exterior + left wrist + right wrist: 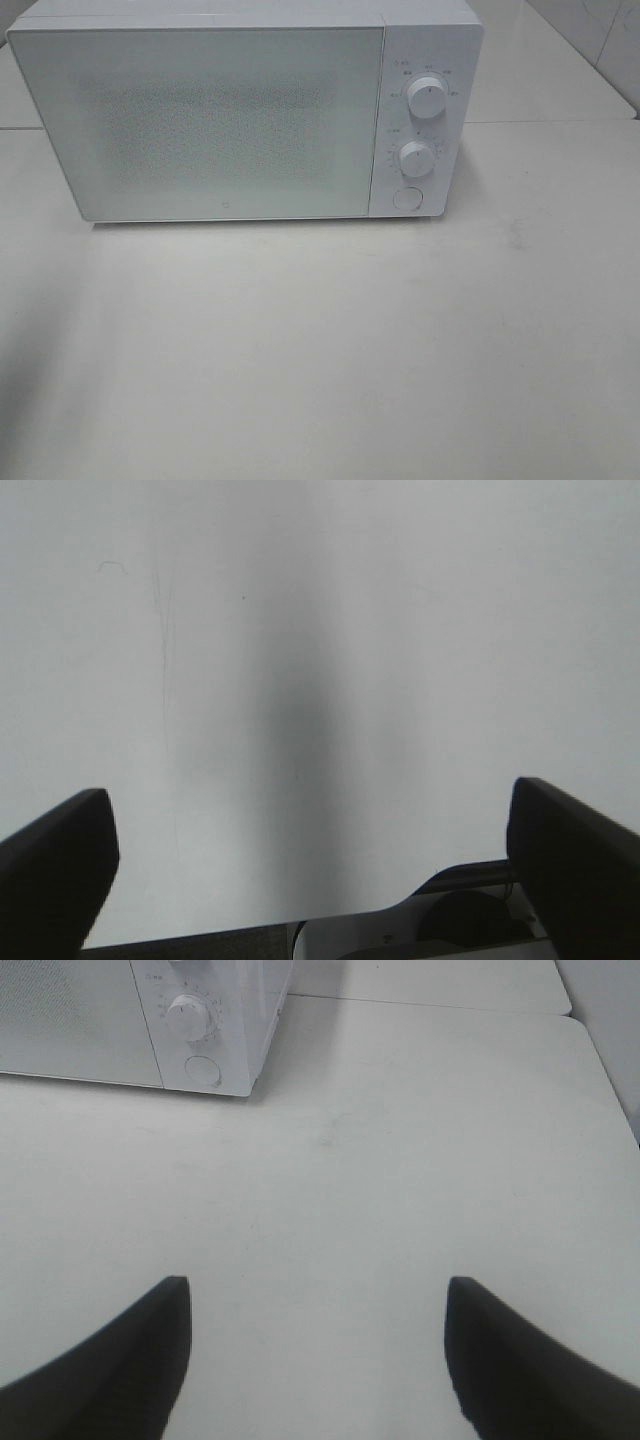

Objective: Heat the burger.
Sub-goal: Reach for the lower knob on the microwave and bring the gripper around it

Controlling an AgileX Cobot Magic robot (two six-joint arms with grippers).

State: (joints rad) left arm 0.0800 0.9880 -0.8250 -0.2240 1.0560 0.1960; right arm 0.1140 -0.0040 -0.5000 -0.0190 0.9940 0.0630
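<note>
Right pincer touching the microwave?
Apart. The right wrist view shows the right pincer open, well short of the microwave, with table showing between them.

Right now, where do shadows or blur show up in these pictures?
Exterior high view: washed out, a soft shadow under the microwave; left wrist view: a dark shadow band across the table; right wrist view: the right fingers look soft-edged.

Soft, even, washed-out light; faint shadow beneath the microwave [200,120]; slight blur.
</note>
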